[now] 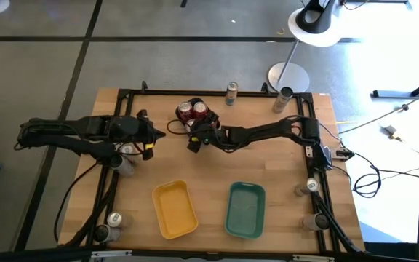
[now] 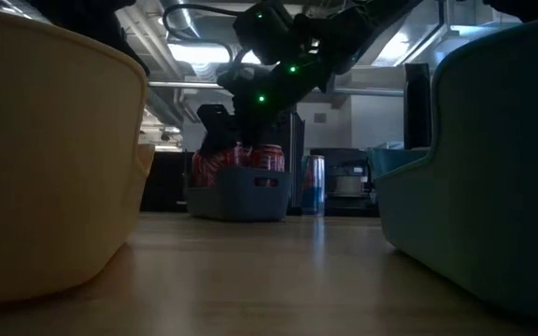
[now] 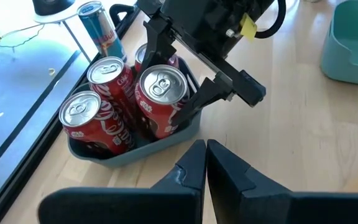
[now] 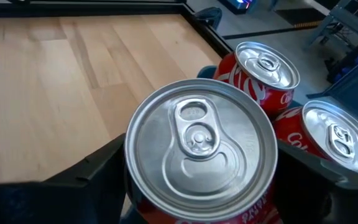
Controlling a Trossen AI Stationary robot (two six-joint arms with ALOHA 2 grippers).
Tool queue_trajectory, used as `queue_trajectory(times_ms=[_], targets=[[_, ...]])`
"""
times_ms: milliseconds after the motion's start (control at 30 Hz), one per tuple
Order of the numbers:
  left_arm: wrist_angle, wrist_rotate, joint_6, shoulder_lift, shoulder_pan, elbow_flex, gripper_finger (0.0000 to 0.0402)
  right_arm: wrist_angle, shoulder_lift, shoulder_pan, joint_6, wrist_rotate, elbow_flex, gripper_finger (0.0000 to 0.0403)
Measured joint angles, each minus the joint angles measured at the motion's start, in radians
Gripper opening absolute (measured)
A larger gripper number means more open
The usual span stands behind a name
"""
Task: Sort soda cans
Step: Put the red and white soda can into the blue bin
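Nearest the front edge of the pale wooden table [image 1: 217,167] lie two empty plastic trays side by side: a yellow rectangular tray [image 1: 174,209] and a teal rectangular tray [image 1: 245,209]. Single soda cans stand near the table's front corners, two silver-topped ones at the front left [image 1: 114,219] and two at the right edge [image 1: 312,185].

Farther back, the left pincer [image 3: 205,163] hangs over the table's left-middle with its two dark fingers pressed together and nothing between them; it points toward the can cluster.

Behind the table's centre sits a small dark blue plastic tray [image 3: 166,138] holding red-sided soda cans with silver tops. In the left wrist view three stand in plain sight: one at the tray's outer end [image 3: 89,119], one behind it [image 3: 110,76], and one under the right arm [image 3: 160,98], with a fourth mostly hidden behind the arm. The right pincer [image 4: 199,163] reaches down over the plainly seen red can [image 4: 201,146] under its arm, its fingers spread wide with one on each side of the can's body; whether they press the can or stand just clear cannot be told.

Just beyond the tray stands a tall slim blue-and-silver can [image 3: 99,26]. Along the back rail a greenish can [image 1: 231,92] and a grey one [image 1: 284,98] stand well apart.
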Motion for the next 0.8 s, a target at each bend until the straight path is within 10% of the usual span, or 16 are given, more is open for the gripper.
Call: queue_trajectory(times_ms=[800], targets=[[-0.001, 0.000, -0.008, 0.000, 0.000, 0.000, 0.0008, 0.041, 0.006, 0.000, -0.044, -0.009, -0.007, 0.0317]])
